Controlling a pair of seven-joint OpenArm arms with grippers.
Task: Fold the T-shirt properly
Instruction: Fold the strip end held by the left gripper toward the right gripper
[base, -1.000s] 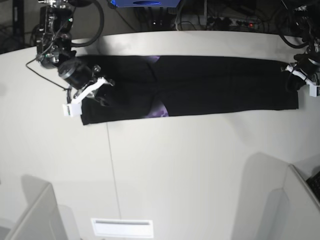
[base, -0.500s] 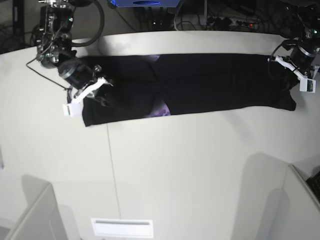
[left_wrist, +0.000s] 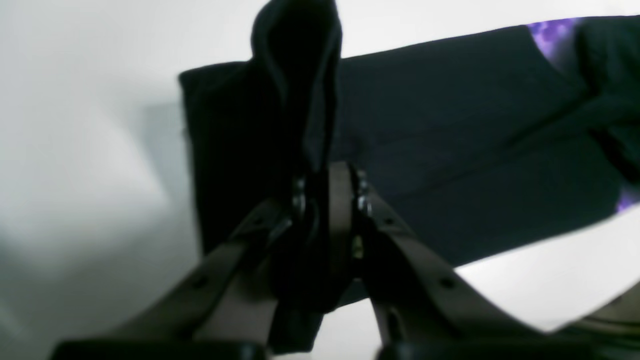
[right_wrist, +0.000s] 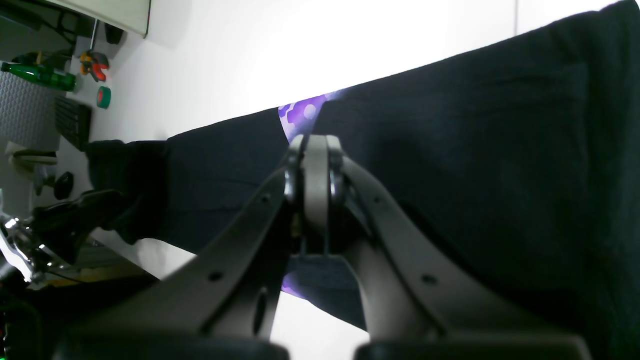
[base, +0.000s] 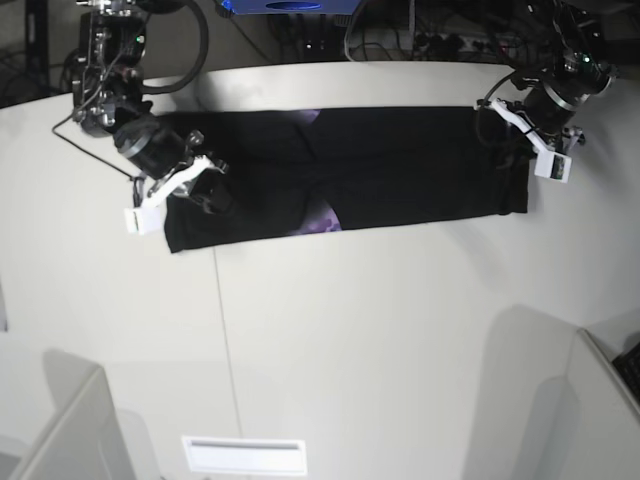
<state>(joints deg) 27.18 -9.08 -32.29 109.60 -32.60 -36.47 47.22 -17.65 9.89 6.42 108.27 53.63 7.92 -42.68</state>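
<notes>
The black T-shirt (base: 390, 165) lies on the white table as a long strip, with a bit of purple print (base: 320, 222) showing at its middle. My left gripper (base: 522, 148) is shut on the strip's right end. In the left wrist view the left gripper (left_wrist: 327, 175) holds a raised fold of the T-shirt (left_wrist: 300, 75) above the flat part. My right gripper (base: 203, 188) is shut and is raised above the strip's left end. In the right wrist view the right gripper (right_wrist: 312, 150) shows no cloth between its tips, and the T-shirt (right_wrist: 475, 150) lies beneath it.
The white table (base: 350, 330) has a thin seam (base: 225, 330) running toward the front. Grey panels stand at the front left (base: 70, 430) and front right (base: 560, 400). A white slotted plate (base: 245, 455) lies at the front edge. Cables and equipment (base: 420, 40) lie behind the table.
My left gripper has carried the shirt's right end leftward, so the strip is shorter. My right gripper has hardly moved.
</notes>
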